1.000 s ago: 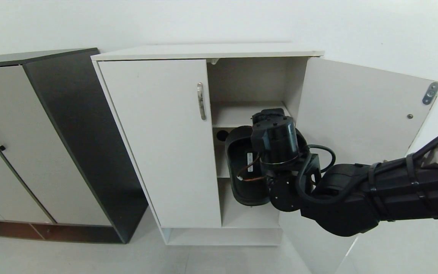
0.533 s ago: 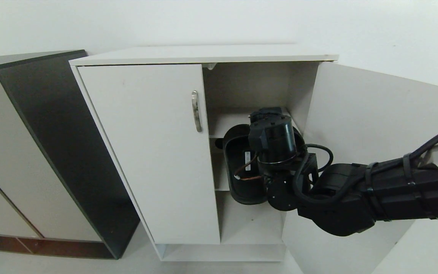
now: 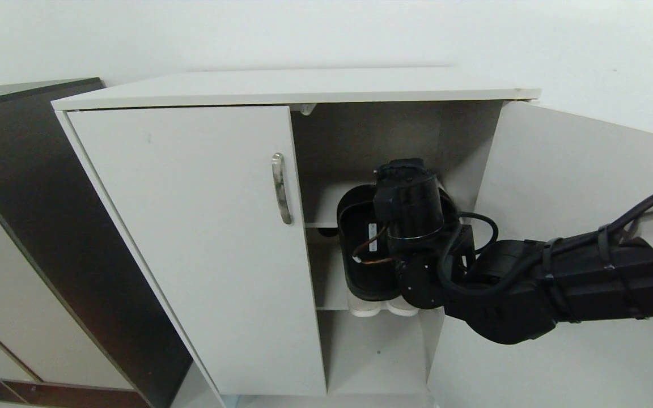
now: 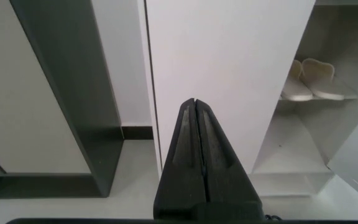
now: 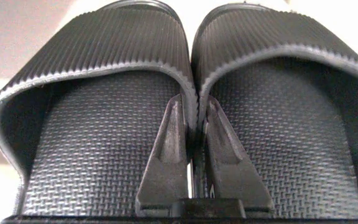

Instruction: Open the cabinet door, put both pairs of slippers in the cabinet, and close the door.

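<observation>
Black slippers (image 3: 356, 266), a pair set side by side, hang at the open right half of the white cabinet (image 3: 281, 90), in front of the gap between its upper and middle shelves. The right gripper (image 5: 193, 109) holds them: its two fingers (image 5: 166, 155) are drawn in narrow, pinching the adjoining inner walls of the two ribbed straps, one slipper on each side. Whether the pair touches a shelf cannot be told. The right arm (image 3: 559, 289) comes in from the near right. Just below the black pair, a pair of pale slippers (image 3: 383, 306) lies on the middle shelf, rounded ends at the shelf's near edge; from the left wrist they show side by side (image 4: 312, 81). The right door (image 3: 576, 170) stands swung out to the right. The left door (image 3: 190, 238) is shut, its metal handle (image 3: 281, 187) upright near the inner edge. The left gripper (image 4: 194, 109) has its fingers pressed together on nothing and points at the face of that door. A dark cabinet (image 3: 32, 198) stands to the left of the white one.
</observation>
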Robot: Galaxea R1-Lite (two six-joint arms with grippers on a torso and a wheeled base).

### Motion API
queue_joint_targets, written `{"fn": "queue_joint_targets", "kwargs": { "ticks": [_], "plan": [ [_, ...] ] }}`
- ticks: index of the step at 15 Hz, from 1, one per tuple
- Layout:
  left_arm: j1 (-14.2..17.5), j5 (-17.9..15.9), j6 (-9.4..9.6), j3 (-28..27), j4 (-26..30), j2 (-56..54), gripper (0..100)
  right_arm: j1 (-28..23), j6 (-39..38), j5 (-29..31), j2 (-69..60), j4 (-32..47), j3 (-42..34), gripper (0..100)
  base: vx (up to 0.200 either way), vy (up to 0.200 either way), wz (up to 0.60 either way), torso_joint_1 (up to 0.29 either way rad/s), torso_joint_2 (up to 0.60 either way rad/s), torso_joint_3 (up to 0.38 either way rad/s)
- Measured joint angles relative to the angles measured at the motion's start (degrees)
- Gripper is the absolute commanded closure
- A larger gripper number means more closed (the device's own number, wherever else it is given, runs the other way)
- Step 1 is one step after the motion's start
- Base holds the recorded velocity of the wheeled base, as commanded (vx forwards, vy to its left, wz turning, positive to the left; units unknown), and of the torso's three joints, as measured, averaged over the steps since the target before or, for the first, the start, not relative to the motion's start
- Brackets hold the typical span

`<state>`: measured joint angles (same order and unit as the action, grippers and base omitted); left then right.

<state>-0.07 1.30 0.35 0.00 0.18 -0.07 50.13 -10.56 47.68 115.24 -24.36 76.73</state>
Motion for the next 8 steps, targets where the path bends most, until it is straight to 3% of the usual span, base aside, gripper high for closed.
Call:
{"fn": "queue_joint_targets", "kwargs": {
  "ticks": [4,8],
  "plan": [
    [0.07,-0.02,-0.02,0.00,0.00,0.00,100,-2.34,0.09,-0.35,3.45,1.12,7.08,100,0.000,0.000,0.00,0.000,0.00,0.000],
    [0.05,0.00,-0.02,0.00,0.00,0.00,100,-5.53,0.27,-1.69,9.16,8.13,19.21,100,0.000,0.000,0.00,0.000,0.00,0.000]
  ]
}}
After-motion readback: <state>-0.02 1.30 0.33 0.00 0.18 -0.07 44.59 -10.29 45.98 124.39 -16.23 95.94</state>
